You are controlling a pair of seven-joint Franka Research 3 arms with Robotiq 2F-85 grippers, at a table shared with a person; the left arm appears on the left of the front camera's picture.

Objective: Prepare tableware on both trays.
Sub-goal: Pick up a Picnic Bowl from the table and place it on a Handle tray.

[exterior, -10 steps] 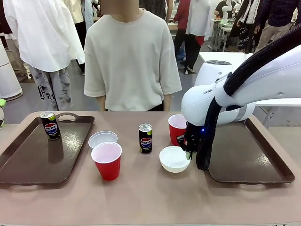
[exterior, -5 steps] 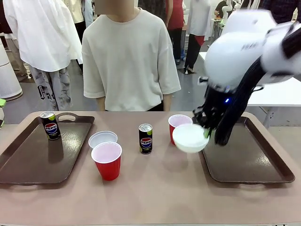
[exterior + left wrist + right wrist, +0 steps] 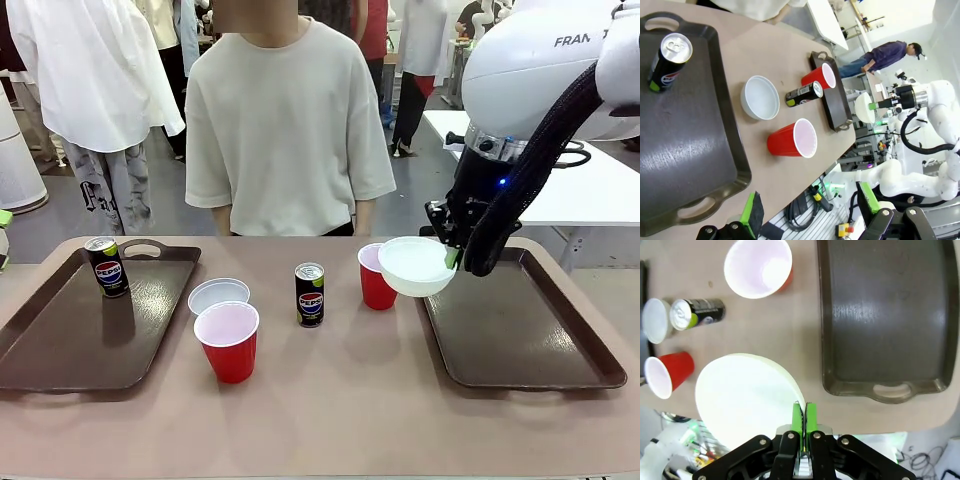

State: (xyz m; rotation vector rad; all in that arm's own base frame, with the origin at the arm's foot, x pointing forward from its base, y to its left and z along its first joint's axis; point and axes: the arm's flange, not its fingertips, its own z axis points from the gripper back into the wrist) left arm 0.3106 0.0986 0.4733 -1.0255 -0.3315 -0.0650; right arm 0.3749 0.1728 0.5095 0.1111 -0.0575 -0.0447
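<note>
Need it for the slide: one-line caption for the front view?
The right gripper holds a white bowl by its rim near the right tray; a Pepsi can stands on the left tray.

Front: level, across tan tabletop (image 3: 330,410). Left wrist: oblique, rolled sideways. Right wrist: straight down. All share central slim black Pepsi can (image 3: 310,295).

A pinkish-brown table (image 3: 330,420) with rounded corners spreads across the foreground. At the middle of its far edge stands a person in a cream short-sleeved T-shirt (image 3: 290,130). Behind and to the left is someone in a loose white shirt (image 3: 95,70) and grey patterned trousers (image 3: 110,190). A white table (image 3: 600,195) sits farther back on the right, on a grey floor (image 3: 50,225). In the left wrist view, black cables (image 3: 797,215) lie below the table's near edge, and a person in a dark purple top (image 3: 880,54) is far off.
</note>
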